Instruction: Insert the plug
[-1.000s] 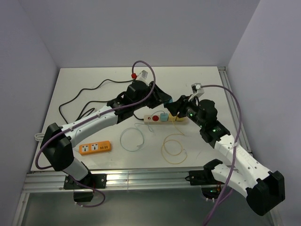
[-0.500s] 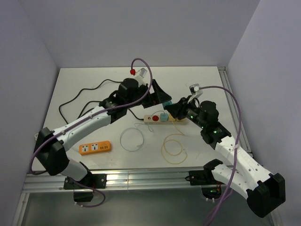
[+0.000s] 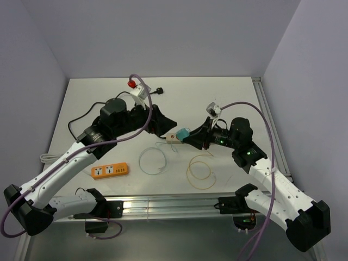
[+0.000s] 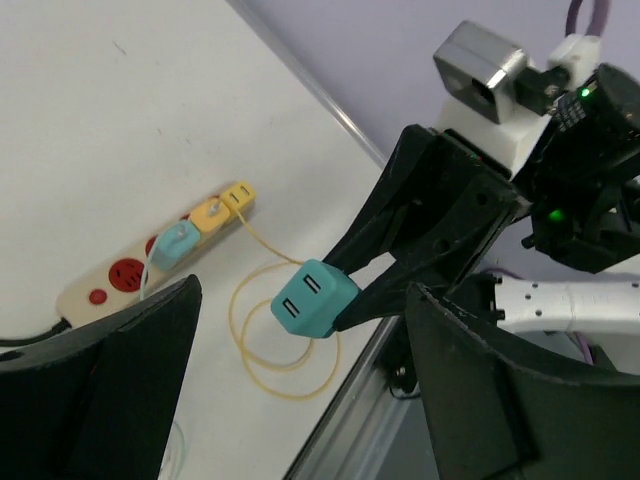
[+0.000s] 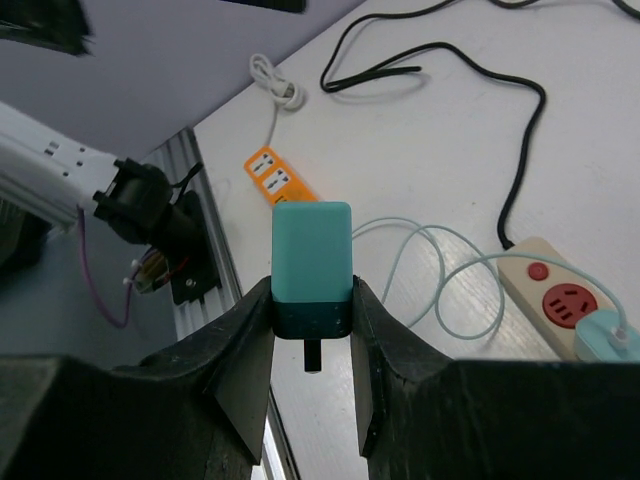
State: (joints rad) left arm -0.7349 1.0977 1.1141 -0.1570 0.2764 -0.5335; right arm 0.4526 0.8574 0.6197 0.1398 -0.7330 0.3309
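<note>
The plug (image 5: 311,255) is a teal cube-shaped adapter, and my right gripper (image 5: 311,340) is shut on its dark lower end, with one prong showing between the fingers. In the top view the plug (image 3: 183,134) hangs above the table, over the left part of the beige power strip (image 3: 172,138). My left gripper (image 3: 166,124) stands open just left of it, holding nothing. From the left wrist the plug (image 4: 312,298) shows two slots on its face, and my left gripper (image 4: 300,400) frames it with wide jaws. The strip (image 4: 120,275) carries a teal adapter (image 4: 177,245) and a yellow one (image 4: 211,212).
An orange power strip (image 3: 110,171) lies near the front left. A pale teal cable loop (image 3: 152,160) and a yellow cable loop (image 3: 200,170) lie in front of the beige strip. A black cord (image 3: 87,114) runs off to the left. Aluminium rails (image 3: 163,206) line the near edge.
My left gripper opened and drew back to the left, away from the plug. My right gripper closed on the plug and carried it left over the strip.
</note>
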